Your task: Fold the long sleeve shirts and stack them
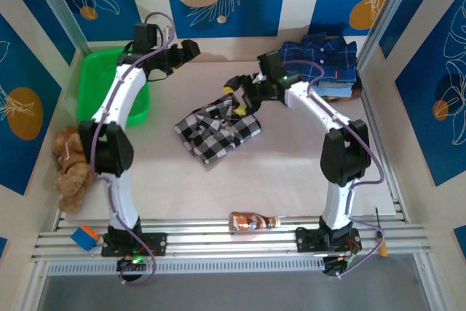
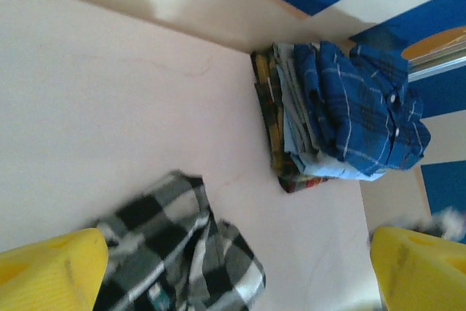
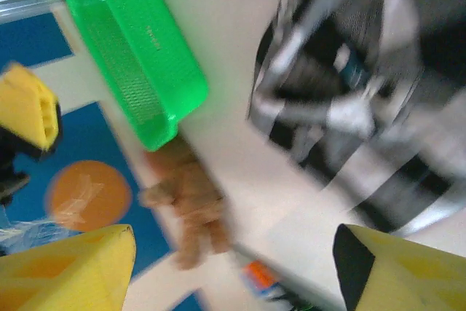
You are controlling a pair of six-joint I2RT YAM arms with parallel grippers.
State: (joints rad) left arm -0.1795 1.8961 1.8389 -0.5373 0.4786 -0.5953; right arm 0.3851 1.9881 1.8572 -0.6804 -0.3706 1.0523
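The checked shirt lies crumpled below your right hand; both hands gape empty, so a sloppy pinch could bunch it.

Bare table (front half) between checked shirt and bottle.

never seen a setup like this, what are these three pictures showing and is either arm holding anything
Two white robot arms are bolted to the table's near edge. The overhead picture looks down on both; the other two come from cameras on each wrist, with yellow fingertips in the corners. A crumpled black-and-white checked shirt lies mid-table, and a stack of folded plaid shirts, navy blue on top, sits far right. A green plastic basket and brown plush toy are at the left. The left gripper and right gripper are both open, holding nothing.
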